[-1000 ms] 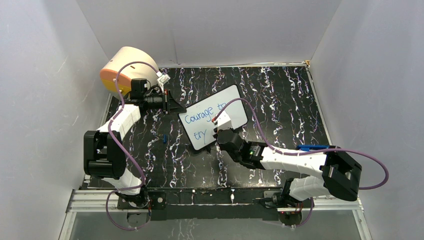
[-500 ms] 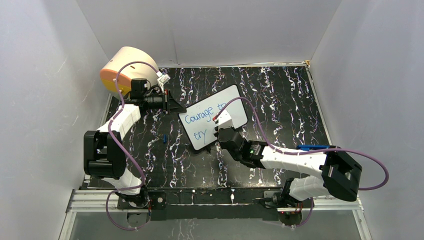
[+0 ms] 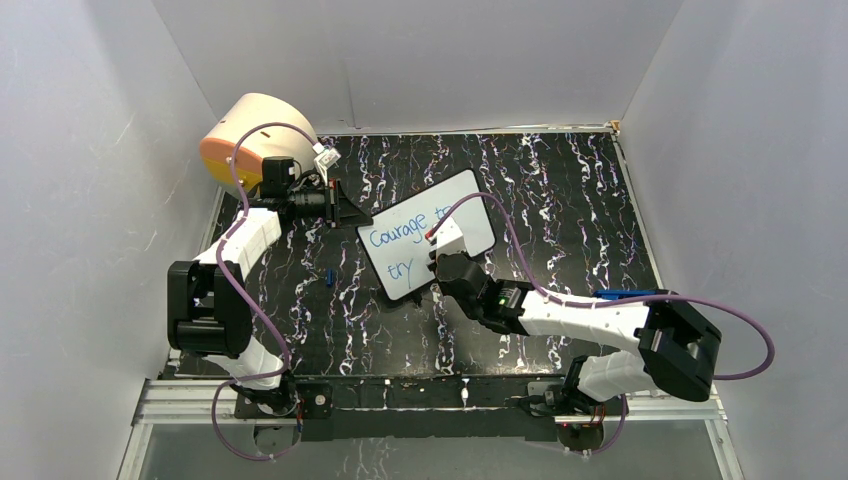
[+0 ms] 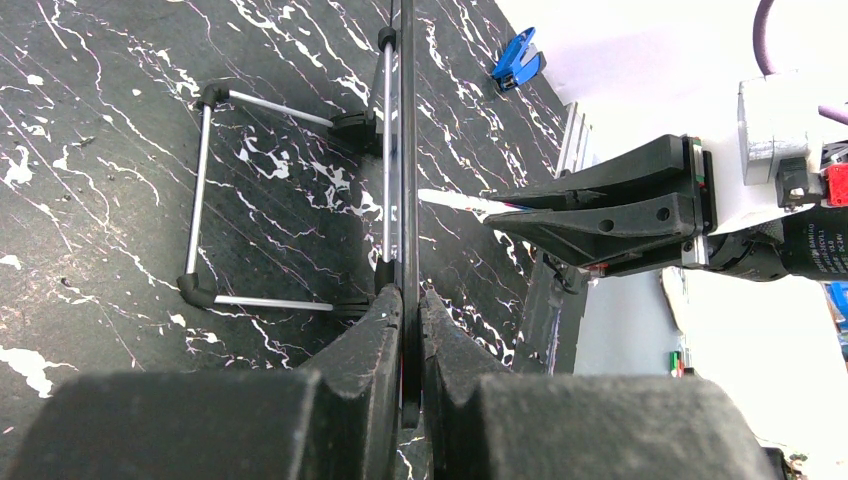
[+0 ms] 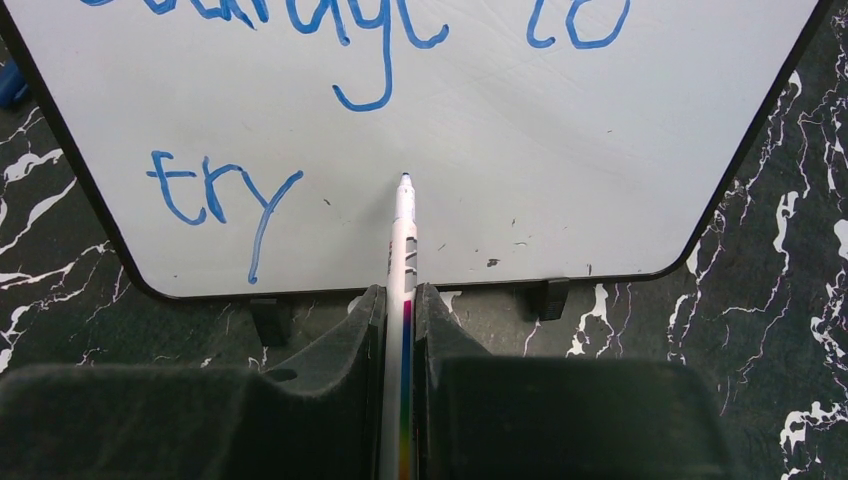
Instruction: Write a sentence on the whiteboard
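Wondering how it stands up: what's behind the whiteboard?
A wire stand of silver rods with black corners lies behind the whiteboard, seen from the left wrist. From above, the board mostly hides it.

Drum [image 3: 250, 135] behind and left of whiteboard [image 3: 400, 255], marker [image 5: 404, 230] before it.

A: Where can you pass?
B: The far right of the table [image 3: 585, 200] is open. Near-left has only a small blue piece [image 3: 329, 277].
A: Blocked?
B: The whiteboard [image 3: 440, 215] stands mid-table. The left gripper [image 4: 410, 300] clamps its left edge, and the right gripper [image 5: 398, 300] with the marker [image 5: 404, 230] sits in front. The drum [image 3: 250, 135] fills your far-left corner.
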`<state>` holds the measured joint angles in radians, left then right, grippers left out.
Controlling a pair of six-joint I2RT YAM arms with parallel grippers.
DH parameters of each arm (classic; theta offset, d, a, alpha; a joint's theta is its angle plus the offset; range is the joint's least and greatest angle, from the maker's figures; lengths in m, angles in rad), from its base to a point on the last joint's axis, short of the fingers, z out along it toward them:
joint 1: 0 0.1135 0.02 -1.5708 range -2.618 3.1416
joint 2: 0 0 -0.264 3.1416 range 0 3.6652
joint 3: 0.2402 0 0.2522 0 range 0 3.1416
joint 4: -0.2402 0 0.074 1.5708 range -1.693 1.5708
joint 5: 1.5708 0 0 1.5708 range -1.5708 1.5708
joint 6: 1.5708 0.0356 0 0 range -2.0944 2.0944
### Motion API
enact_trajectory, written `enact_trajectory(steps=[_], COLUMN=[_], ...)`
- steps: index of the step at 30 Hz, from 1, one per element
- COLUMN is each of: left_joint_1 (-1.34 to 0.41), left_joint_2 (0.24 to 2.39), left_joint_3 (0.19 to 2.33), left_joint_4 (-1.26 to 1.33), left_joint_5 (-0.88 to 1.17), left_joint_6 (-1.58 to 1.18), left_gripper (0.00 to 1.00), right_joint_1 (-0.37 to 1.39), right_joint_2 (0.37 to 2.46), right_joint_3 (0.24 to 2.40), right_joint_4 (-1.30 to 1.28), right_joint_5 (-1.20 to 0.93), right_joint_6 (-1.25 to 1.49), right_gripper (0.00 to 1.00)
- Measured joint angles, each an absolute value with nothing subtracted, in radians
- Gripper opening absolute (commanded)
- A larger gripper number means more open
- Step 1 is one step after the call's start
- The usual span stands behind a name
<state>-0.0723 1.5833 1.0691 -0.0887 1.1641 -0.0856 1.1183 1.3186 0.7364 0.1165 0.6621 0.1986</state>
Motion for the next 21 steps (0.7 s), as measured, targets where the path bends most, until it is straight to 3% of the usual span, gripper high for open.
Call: enact_trajectory(steps=[21], left_joint_1=[-0.072], left_joint_2=[1.583], left_joint_3=[1.069], left_joint_4=[-0.091], left_joint_5=[1.164], left_joint_6=[-0.085], left_gripper=[0.0], right_joint_1=[1.099], right_joint_2=[1.348], right_joint_3=[0.736], right_joint_4=[0.159], right_joint_5=[0.648], right_joint_6=[0.179], right_gripper=[0.0])
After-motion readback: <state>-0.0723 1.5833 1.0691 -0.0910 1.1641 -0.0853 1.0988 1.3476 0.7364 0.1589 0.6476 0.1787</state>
